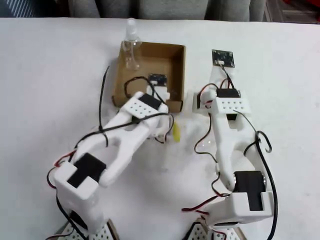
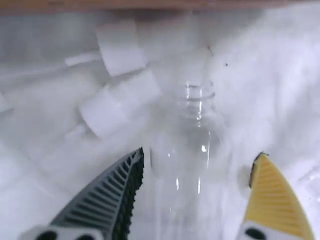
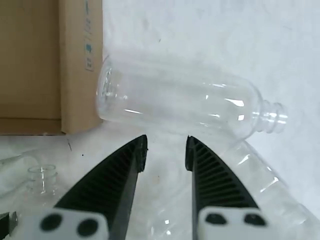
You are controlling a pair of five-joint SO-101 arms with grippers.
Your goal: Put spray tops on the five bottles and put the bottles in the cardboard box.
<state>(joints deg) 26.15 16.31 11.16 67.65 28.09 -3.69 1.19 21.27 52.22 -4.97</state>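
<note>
Seemingly only one capped bottle (image 1: 131,45) stands in the cardboard box (image 1: 179,75), while the open left hand (image 2: 200,155) straddles an uncapped bottle (image 2: 192,125) and the right hand (image 3: 166,140) gapes slightly, empty.

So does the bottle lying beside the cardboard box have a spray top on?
No, the bottle shows a bare threaded neck.

White cloth-covered table (image 1: 50,75) (visibly creased), grey furniture (image 1: 165,7) beyond its far edge

a bottle (image 3: 185,102) lies on the table (image 3: 225,40) beside the cardboard box (image 3: 80,65).
</note>
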